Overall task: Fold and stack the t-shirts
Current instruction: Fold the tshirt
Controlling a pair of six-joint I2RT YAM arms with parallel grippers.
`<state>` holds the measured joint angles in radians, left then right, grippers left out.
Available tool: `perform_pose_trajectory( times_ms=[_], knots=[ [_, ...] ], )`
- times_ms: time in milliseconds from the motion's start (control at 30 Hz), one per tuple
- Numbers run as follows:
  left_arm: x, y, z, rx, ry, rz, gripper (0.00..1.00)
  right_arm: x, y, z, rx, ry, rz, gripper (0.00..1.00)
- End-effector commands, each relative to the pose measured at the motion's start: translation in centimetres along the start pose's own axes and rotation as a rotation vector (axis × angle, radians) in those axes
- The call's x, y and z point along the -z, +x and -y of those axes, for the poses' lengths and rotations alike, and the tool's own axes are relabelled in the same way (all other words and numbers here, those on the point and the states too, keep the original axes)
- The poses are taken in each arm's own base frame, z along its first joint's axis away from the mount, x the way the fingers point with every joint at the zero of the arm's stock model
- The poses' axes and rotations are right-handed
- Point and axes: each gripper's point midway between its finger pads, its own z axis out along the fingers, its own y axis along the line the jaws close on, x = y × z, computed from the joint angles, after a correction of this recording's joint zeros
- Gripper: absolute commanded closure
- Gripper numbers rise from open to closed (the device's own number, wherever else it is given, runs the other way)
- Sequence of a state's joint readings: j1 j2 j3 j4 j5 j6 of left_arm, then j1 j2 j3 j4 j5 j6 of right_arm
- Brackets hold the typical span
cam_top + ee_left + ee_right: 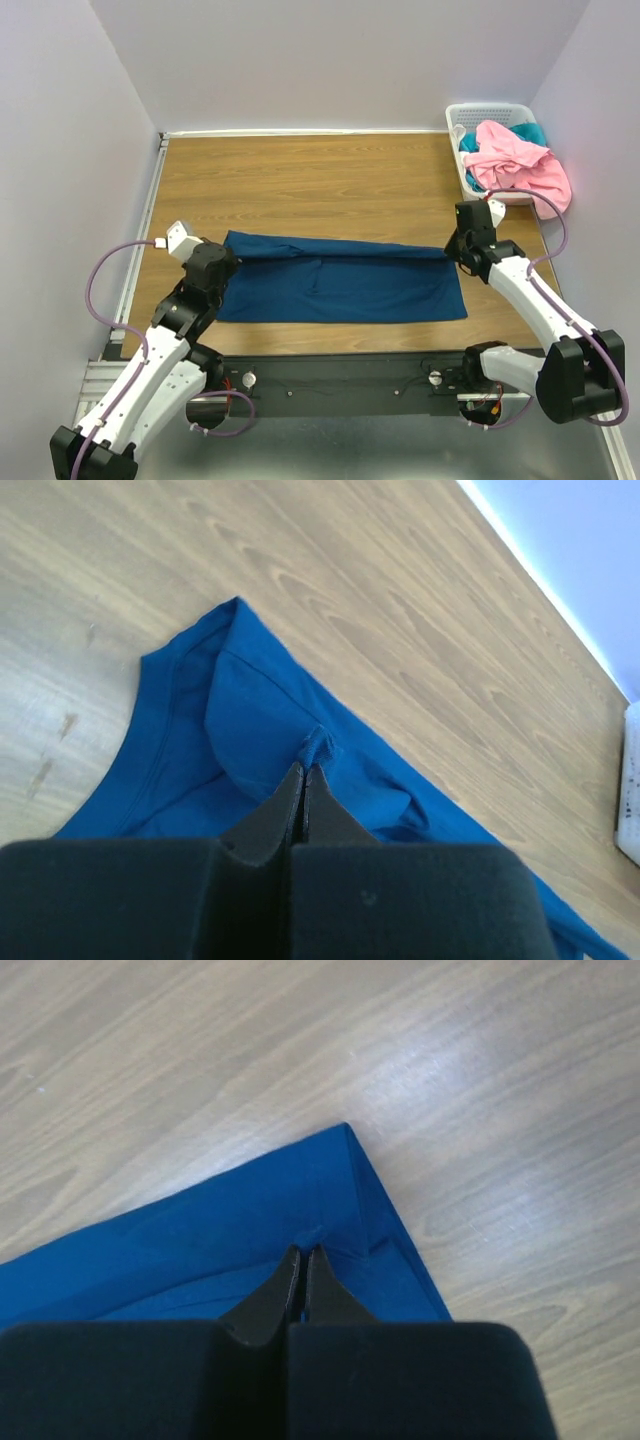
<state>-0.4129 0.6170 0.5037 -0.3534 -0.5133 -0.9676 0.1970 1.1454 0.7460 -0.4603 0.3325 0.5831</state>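
Note:
A dark navy-teal t-shirt (340, 285) lies folded into a long band across the table's middle. My left gripper (222, 262) is shut on a pinch of its cloth at the left end; in the left wrist view the gripper (305, 768) holds a small bunch of t-shirt (250, 730) beside the hem. My right gripper (462, 256) is shut on the cloth at the right end; the right wrist view shows the gripper (303, 1251) nipping the t-shirt (200, 1250) near its corner. A pink t-shirt (520, 165) and a brighter teal t-shirt (530, 133) lie heaped in the basket.
A white slatted plastic basket (465, 115) stands at the back right corner, with the pink cloth hanging over its near rim. Bare wooden table (320, 180) stretches behind the shirt. Grey walls close in at the back and both sides.

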Motion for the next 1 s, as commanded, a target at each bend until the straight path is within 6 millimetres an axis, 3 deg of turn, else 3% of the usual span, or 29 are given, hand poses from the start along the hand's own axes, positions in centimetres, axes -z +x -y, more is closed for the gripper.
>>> perform_pose_trajectory(
  times_ms=[0,267,433,500,533,567,600,633,667,700,733,833,933,967],
  knots=[
    [0.4,0.2,-2.2,0.045,-0.087,0.016,1.00,0.5,0.6,1.8,-0.006,0.071,0.006,0.99],
    [0.7,2.1,-2.8,0.076,-0.084,-0.053,1.00,0.0,3.3,2.3,-0.015,0.061,-0.060,0.96],
    [0.6,3.5,-4.8,0.096,-0.181,-0.091,1.00,-0.3,5.0,3.3,-0.030,0.090,-0.090,0.92],
    [0.6,3.7,-4.8,0.100,-0.186,-0.105,1.00,-0.4,5.6,3.4,-0.037,0.092,-0.101,0.85],
    [0.6,3.8,-4.8,0.100,-0.188,-0.110,0.76,-0.4,6.1,3.7,-0.038,0.095,-0.113,0.72],
    [0.7,3.9,-4.9,0.112,-0.197,-0.116,0.64,-0.3,6.2,3.7,-0.044,0.090,-0.112,0.66],
    [0.8,3.9,-4.9,0.119,-0.204,-0.119,0.36,-0.2,6.3,3.8,-0.041,0.090,-0.112,0.58],
    [0.9,3.7,-4.9,0.125,-0.207,-0.116,0.24,-0.1,6.3,3.8,-0.037,0.088,-0.110,0.49],
    [1.1,3.4,-4.8,0.132,-0.210,-0.111,0.13,0.2,6.0,3.7,-0.033,0.075,-0.104,0.31],
    [1.2,3.0,-4.7,0.142,-0.205,-0.097,0.02,0.4,5.7,3.4,-0.032,0.057,-0.100,0.25],
    [1.4,2.7,-4.5,0.150,-0.201,-0.089,0.02,0.8,4.9,2.5,-0.032,0.022,-0.088,0.23],
    [1.6,1.0,-3.2,0.147,-0.153,-0.042,0.02,2.5,2.7,-0.2,-0.002,-0.121,-0.059,0.00],
    [1.2,0.0,-0.6,0.106,-0.041,-0.027,0.01,4.6,1.6,-4.5,0.060,-0.372,-0.060,0.00],
    [0.9,-0.3,1.2,0.102,0.033,-0.022,0.02,5.3,0.7,-6.4,0.073,-0.470,-0.035,0.00]
  ],
)
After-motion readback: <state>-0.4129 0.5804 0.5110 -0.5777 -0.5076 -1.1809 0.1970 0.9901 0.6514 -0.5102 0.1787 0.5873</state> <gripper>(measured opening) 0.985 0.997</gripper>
